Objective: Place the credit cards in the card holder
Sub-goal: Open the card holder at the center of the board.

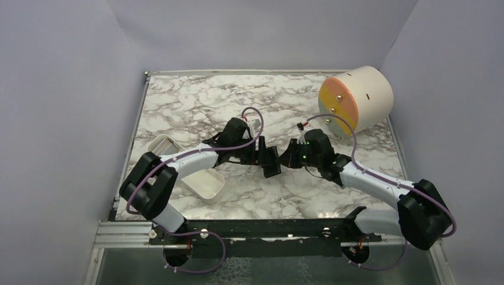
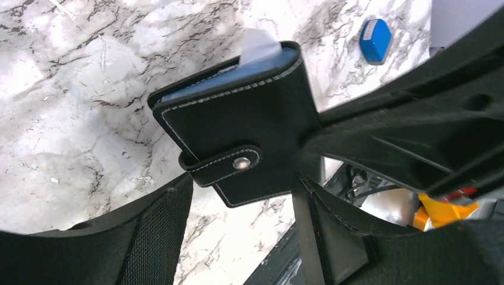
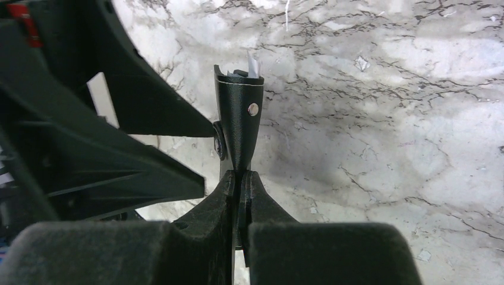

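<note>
Your right hand (image 3: 241, 190) is pinched shut on the 3 o'clock edge of the holder (image 2: 238, 133), steadying it above the worktop (image 2: 77, 119), likely so your left hand (image 2: 242, 181), open and empty, can reach it.

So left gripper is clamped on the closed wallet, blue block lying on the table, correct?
Not quite: it is the right gripper that is clamped on the closed wallet, pinching its edge, as the right wrist view shows. The left gripper stands open. The blue block does lie on the table.
</note>
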{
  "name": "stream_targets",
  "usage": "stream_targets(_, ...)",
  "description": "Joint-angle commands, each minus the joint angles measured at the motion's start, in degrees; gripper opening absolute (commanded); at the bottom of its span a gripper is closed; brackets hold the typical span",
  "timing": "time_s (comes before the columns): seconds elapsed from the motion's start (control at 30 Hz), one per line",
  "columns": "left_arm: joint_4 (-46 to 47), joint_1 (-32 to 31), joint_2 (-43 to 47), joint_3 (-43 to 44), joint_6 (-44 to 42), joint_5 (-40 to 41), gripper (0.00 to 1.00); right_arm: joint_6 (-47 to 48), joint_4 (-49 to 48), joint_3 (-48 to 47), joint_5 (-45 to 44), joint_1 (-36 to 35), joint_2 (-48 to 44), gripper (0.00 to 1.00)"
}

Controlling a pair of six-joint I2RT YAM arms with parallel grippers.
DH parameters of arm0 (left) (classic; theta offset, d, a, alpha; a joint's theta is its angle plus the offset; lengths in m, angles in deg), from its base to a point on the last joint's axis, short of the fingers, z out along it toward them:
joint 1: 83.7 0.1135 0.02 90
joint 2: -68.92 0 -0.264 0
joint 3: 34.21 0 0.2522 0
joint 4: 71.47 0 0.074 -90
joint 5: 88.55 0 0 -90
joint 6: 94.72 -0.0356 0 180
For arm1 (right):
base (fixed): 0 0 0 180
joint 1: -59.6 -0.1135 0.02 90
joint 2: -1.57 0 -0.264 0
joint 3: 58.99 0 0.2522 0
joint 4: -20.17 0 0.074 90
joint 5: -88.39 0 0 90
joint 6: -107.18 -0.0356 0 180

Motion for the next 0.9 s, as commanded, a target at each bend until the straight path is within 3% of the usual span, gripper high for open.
stream_targets(0.0,2.64,-0.26,-3.51,0.42,-0.19,-1.88,0.63,-0.32,-2.42,-0.30,5.07,-0.16,-0.56,0.01)
stream_targets(0.33,-1.03,-0.26,-7.07,2.44,-3.19,2.47,0.50,-1.19,-4.42,1.59,10.22,-0.18,-1.25,0.01)
stream_targets(0.53,-0.83,-0.29,-9.32,2.86,-4.15,0.12,0.41,-1.18,-4.53,1.84,12.35,-0.12,-0.40,0.01)
stream_targets(0.87,-4.33,-0.26,-9.35,3.83,-6.04,5.42,0.11,-0.24,-3.50,3.26,8.94,-0.18,0.62,0.01)
